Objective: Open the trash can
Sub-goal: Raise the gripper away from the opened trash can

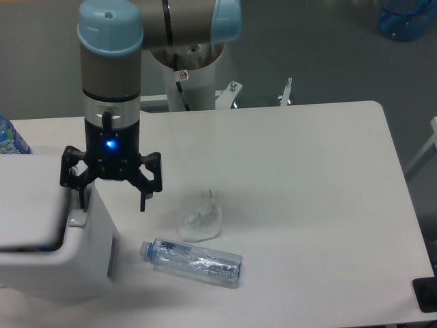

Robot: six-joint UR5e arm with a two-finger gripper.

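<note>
The black two-finger gripper (pixel 113 199) on the grey and light-blue robot arm (pixel 110 68) points down at a slant, and its fingers (pixel 144 194) stand wide apart with nothing held between them. One fingertip comes down at the grey push tab (pixel 76 217) on the top of the large white boxy plastic trash can (pixel 82 266); it seems to touch the tab, but I cannot tell this for sure. The other fingertip hangs in the air just beside the right wall of the trash can, above the white table (pixel 314 205). The trash can stands at the left edge of the view, directly under and to the left of the gripper. Its flat white lid (pixel 29 205) is lifted a little at the front, so a dark gap shows under the edge. To the right of the trash can, near its lower corner, a clear plastic bottle with a blue cap (pixel 192 261) lies on its side. Just above this bottle lies a crumpled piece of transparent plastic (pixel 200 220), well apart from the fingers.
</note>
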